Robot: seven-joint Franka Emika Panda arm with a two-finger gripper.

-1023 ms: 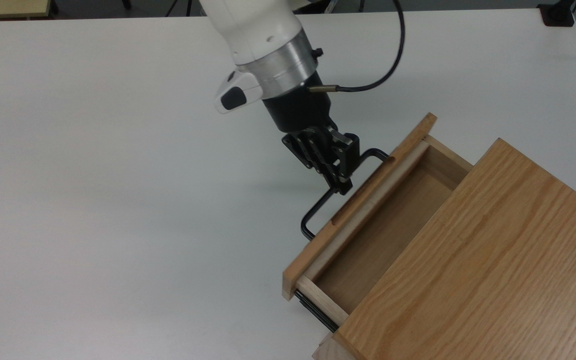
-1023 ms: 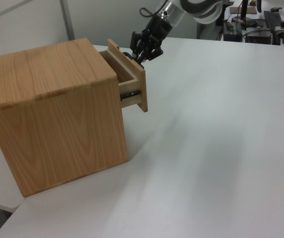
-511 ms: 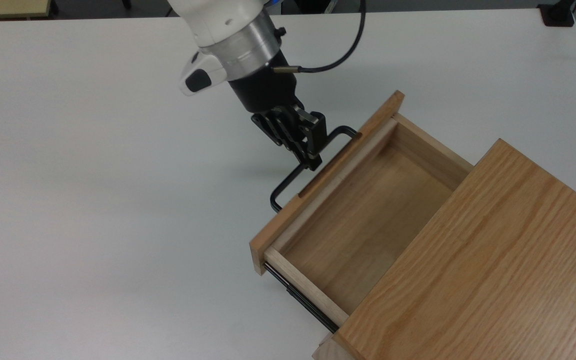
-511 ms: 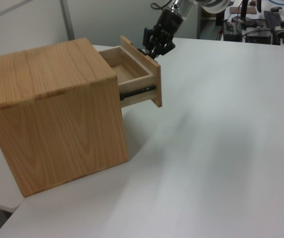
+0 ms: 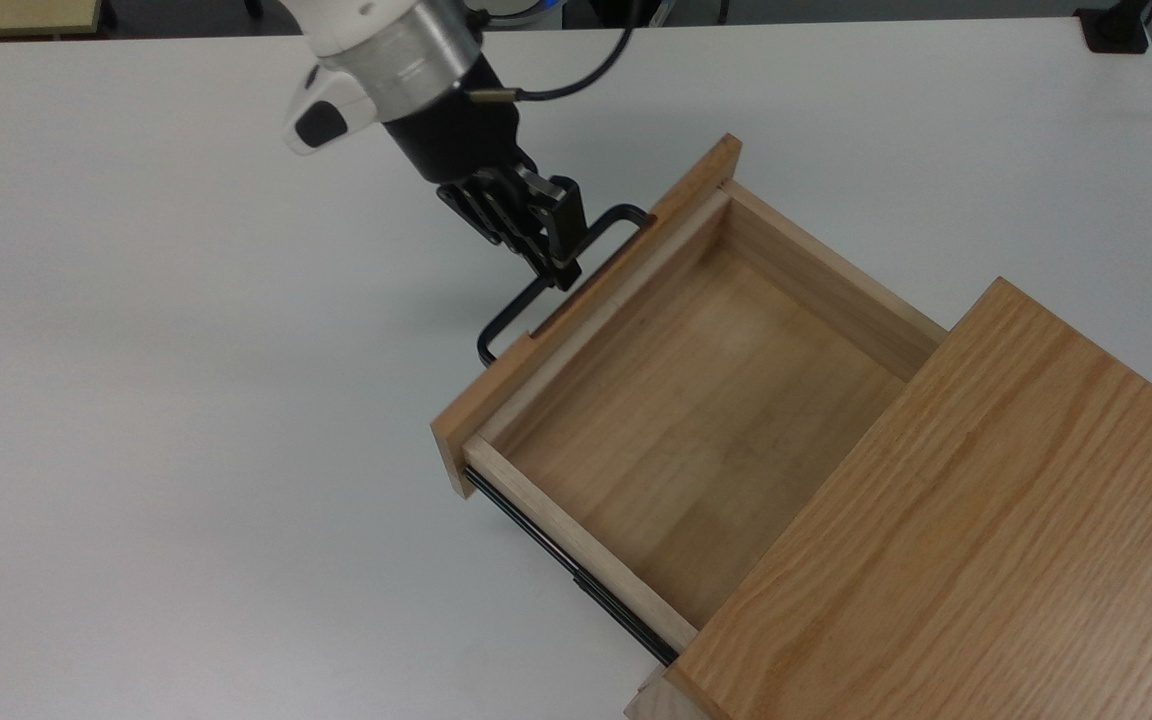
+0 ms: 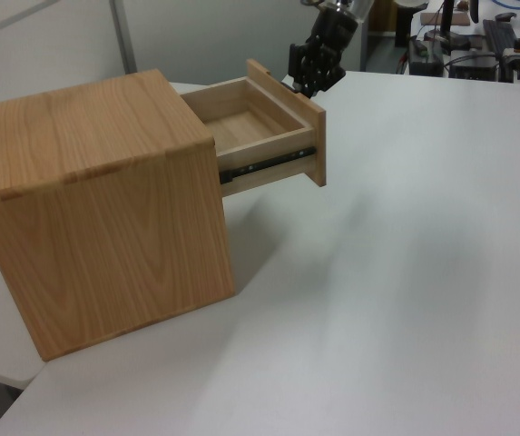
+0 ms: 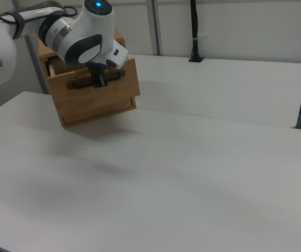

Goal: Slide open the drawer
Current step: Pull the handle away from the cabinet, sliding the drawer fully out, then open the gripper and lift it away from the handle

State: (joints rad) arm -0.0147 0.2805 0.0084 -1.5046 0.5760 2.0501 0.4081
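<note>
I had the drawer (image 5: 676, 420) well out of the oak cabinet (image 5: 976, 540), its bare floor showing and the black side rail (image 6: 264, 165) exposed. In the top view it sat at about four o'clock from the gripper (image 5: 561, 270), whose fingers were clamped narrow on the black handle (image 5: 506, 318). I judged the pull nearly done; next would be a short, straight draw toward ten o'clock, then letting go. The white tabletop (image 5: 186, 400) was plain; beyond stood poles, cables and another bench.
</note>
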